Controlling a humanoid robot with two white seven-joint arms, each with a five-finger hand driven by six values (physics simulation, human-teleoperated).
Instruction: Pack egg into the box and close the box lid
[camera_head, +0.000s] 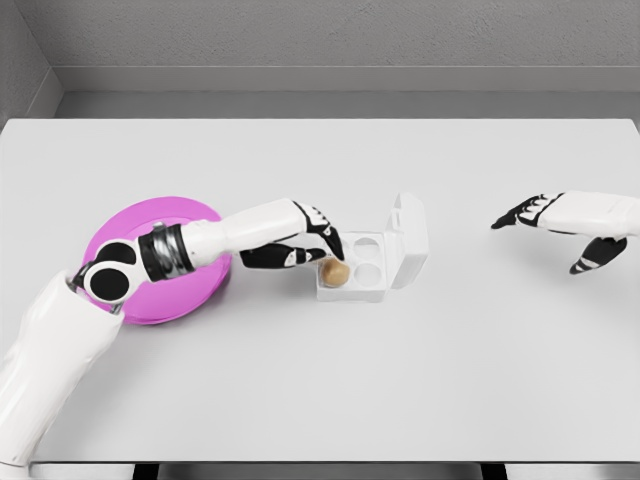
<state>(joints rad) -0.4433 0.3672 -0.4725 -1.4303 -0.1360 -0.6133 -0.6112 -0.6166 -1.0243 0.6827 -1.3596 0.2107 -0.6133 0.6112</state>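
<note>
While the left arm comes in from the lower left corner, its forearm crosses over a pink plate lying flat on the white desk. That plate sits toward the desk's left side, and the arm's elbow joint covers part of its near rim. Further right, the left hand reaches to the left edge of the box, fingers curled downward around a brown egg. The egg is at the near left compartment of the box, touching the fingertips; whether it has settled fully into the cup or is only held at its mouth cannot be told. The box is a small white carton with round cups, standing near the middle of the desk. Its lid is raised, hinged along the right side and standing nearly upright, tilted slightly outward to the right. The other cups that show hold nothing visible. Well apart from the box, on the right side of the desk, the right hand hovers with its arm coming in from the right edge, fingers loosely extended toward the left and grasping nothing.
</note>
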